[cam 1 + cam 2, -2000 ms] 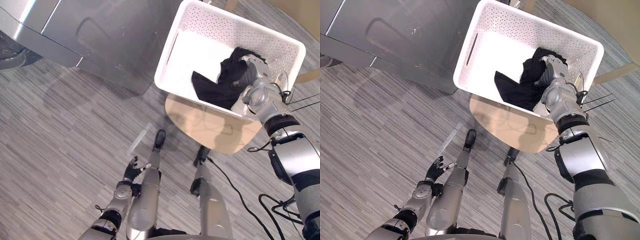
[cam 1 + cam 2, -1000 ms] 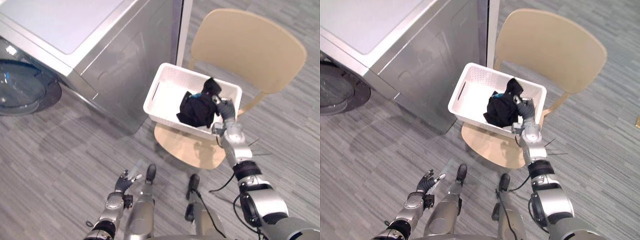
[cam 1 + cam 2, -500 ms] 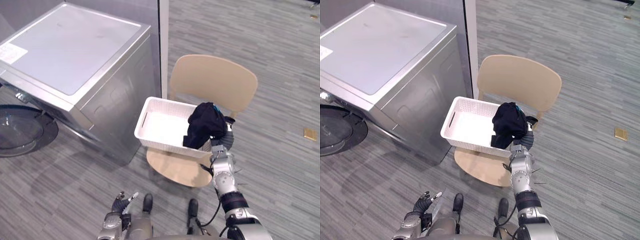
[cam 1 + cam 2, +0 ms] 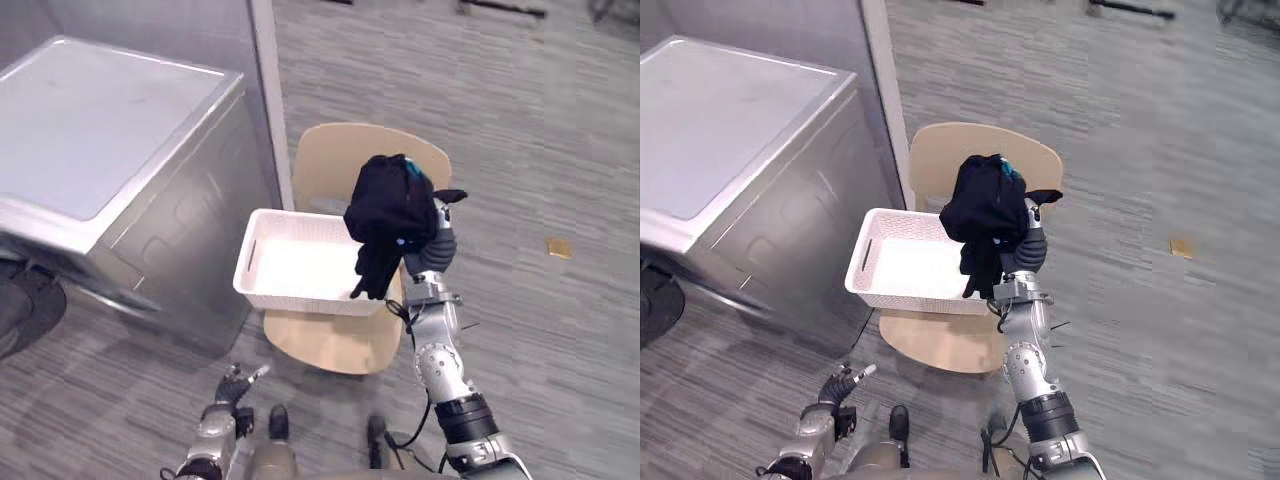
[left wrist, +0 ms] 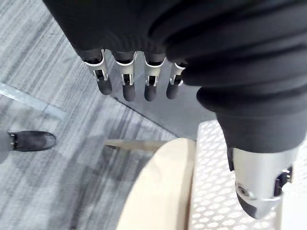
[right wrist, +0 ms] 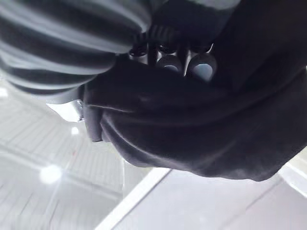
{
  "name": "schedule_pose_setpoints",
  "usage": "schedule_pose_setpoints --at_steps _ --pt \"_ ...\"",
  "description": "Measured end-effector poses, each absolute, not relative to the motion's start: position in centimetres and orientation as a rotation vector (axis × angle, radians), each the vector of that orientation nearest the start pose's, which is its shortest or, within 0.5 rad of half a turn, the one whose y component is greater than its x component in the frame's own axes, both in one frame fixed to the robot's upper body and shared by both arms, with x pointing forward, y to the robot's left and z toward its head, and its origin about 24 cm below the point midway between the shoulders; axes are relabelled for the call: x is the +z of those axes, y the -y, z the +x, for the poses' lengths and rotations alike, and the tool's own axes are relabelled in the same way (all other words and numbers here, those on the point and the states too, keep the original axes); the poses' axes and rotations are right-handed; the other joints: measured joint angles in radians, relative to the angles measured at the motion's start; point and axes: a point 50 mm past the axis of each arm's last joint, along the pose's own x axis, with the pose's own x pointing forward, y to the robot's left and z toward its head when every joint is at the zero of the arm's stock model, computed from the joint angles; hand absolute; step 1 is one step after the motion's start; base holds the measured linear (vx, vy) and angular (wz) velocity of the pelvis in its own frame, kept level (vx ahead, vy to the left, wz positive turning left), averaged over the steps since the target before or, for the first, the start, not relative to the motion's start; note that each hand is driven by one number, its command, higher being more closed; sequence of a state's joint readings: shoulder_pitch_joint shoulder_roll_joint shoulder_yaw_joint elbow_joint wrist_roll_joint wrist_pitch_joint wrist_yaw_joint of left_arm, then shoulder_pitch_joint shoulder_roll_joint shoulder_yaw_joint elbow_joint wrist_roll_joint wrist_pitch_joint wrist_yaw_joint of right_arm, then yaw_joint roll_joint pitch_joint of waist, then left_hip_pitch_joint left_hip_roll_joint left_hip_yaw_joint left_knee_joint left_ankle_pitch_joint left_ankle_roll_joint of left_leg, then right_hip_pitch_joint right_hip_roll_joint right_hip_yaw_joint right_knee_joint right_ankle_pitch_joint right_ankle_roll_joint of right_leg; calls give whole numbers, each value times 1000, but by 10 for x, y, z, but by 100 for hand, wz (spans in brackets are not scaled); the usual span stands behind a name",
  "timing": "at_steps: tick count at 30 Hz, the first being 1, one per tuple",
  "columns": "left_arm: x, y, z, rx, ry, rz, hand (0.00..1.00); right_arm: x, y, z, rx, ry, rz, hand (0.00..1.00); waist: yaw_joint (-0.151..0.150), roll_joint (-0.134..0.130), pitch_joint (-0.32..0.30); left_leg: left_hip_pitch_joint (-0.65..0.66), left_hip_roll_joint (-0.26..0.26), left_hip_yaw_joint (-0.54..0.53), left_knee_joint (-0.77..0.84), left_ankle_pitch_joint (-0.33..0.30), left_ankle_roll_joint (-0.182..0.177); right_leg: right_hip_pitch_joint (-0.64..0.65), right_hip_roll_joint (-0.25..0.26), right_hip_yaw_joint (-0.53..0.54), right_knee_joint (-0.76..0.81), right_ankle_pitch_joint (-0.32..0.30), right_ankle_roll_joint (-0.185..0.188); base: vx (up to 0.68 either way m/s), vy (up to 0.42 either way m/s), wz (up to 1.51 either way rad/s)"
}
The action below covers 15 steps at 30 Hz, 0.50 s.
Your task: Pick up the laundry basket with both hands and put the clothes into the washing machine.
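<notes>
Auditor: Status of the right robot hand (image 4: 432, 252)?

Inspector: It stands high, level with the chair back, beside the right end of the laundry basket (image 4: 262, 290) in the head views. Its own wrist view shows the fingers (image 6: 202, 65) curled tight into dark cloth. It is closed round the black garment (image 4: 385, 205) and grips nothing else.

Auditor: Position of the garment against that hand?

Inspector: It is bunched at the hand's eleven o'clock, with a loose tail hanging toward seven o'clock. The tail dangles over the right end of the basket. Whether it touches the rim, I cannot tell. A small patch of blue shows at the top of the bundle.

Auditor: Basket location?

Inspector: It sits on the seat of a beige chair (image 4: 335, 165), at roughly eight o'clock from the right robot hand. Both robot hands are apart from it. The washing machine (image 4: 90, 130) stands at the basket's nine o'clock, just beside it, on the grey floor (image 4: 540, 150).

Auditor: Left robot hand (image 4: 230, 385)?

Inspector: It is low, at about the basket's seven o'clock, well apart from it and over the floor. Its wrist view shows the fingers (image 5: 125, 86) straight and loosely spread, holding nothing and touching nothing. That view also takes in the edge of the chair seat and the basket's perforated wall.
</notes>
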<state>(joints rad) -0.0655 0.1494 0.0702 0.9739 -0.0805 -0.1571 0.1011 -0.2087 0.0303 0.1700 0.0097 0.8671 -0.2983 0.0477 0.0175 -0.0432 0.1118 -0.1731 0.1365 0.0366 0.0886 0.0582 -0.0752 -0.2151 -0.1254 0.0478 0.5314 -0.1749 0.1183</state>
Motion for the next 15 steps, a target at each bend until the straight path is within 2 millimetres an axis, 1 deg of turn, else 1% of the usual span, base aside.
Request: schedule_pose_setpoints --at_steps 1,2,3,4,5,6,7,8,9,10,11,12,13,14,15 --pt "-115 -222 182 267 -699 89 0 116 102 279 236 392 894 100 3 -15 -9 -23 0 -21 27 -6 -13 26 -7 15 10 -35 16 -125 -341 75" --pt "-104 -228 191 286 -637 88 0 123 94 277 290 413 886 100 23 -40 -16 -50 0 -42 45 -2 -35 48 7 35 -51 -86 20 -203 -388 40" --pt "-96 -225 200 298 -583 71 0 129 87 278 331 425 864 100 55 -36 -13 -70 20 -44 34 11 -56 64 23 24 -130 -129 -18 -273 -354 26" --pt "-91 -216 206 296 -543 42 0 133 83 279 364 432 837 100 57 13 9 -87 54 -67 25 26 -61 73 57 -14 -154 -114 -26 -260 -237 13" --pt "-88 -211 208 292 -519 33 0 134 80 278 378 431 828 100 54 29 16 -97 62 -79 17 41 -53 66 68 -30 -156 -109 -35 -302 -228 42" --pt "-77 -195 212 263 -443 -6 0 132 79 277 390 419 811 100 53 60 13 -128 77 -111 -12 75 -35 16 94 -61 -122 -107 -48 -245 -163 44" --pt "-70 -189 214 248 -407 -18 0 133 79 277 400 420 799 100 51 72 10 -144 80 -124 -23 80 -19 -3 102 -78 -102 -109 -54 -264 -196 74" --pt "-51 -173 214 210 -305 -56 0 135 82 276 411 432 765 100 52 99 15 -167 92 -127 -74 41 23 -18 109 -127 -91 -101 -75 -151 -143 81" --pt "-41 -165 214 183 -255 -72 0 136 84 276 408 435 749 100 52 102 16 -165 92 -109 -109 -9 83 -16 103 -154 -111 -84 -88 -154 -162 144" --pt "-13 -149 216 118 -118 -100 0 138 91 279 370 452 714 100 54 83 25 -187 65 -55 -94 -97 91 -10 52 -220 -177 -38 -109 -104 -115 121" --pt "-5 -144 215 104 -77 -109 0 140 92 280 358 459 705 100 60 81 27 -194 47 -49 -49 -77 69 -12 40 -234 -187 -29 -112 -136 -137 132" --pt "4 -137 212 73 -19 -124 0 144 94 282 346 478 686 100 67 84 25 -187 10 -41 75 -43 34 -14 16 -260 -206 -11 -115 -121 -107 74" --pt "10 -135 211 62 15 -127 0 147 93 282 350 490 678 100 77 96 18 -125 -9 -19 167 -46 38 -9 12 -276 -215 1 -120 -100 -98 65" --pt "14 -134 213 59 33 -123 0 147 91 282 354 494 677 100 77 101 15 -92 -9 -4 178 -77 35 -6 13 -287 -217 3 -121 -86 -58 66" --pt "24 -134 218 49 82 -106 0 150 89 282 362 511 678 100 58 103 14 -54 -12 5 167 -106 37 1 7 -324 -220 6 -125 -107 -33 76"
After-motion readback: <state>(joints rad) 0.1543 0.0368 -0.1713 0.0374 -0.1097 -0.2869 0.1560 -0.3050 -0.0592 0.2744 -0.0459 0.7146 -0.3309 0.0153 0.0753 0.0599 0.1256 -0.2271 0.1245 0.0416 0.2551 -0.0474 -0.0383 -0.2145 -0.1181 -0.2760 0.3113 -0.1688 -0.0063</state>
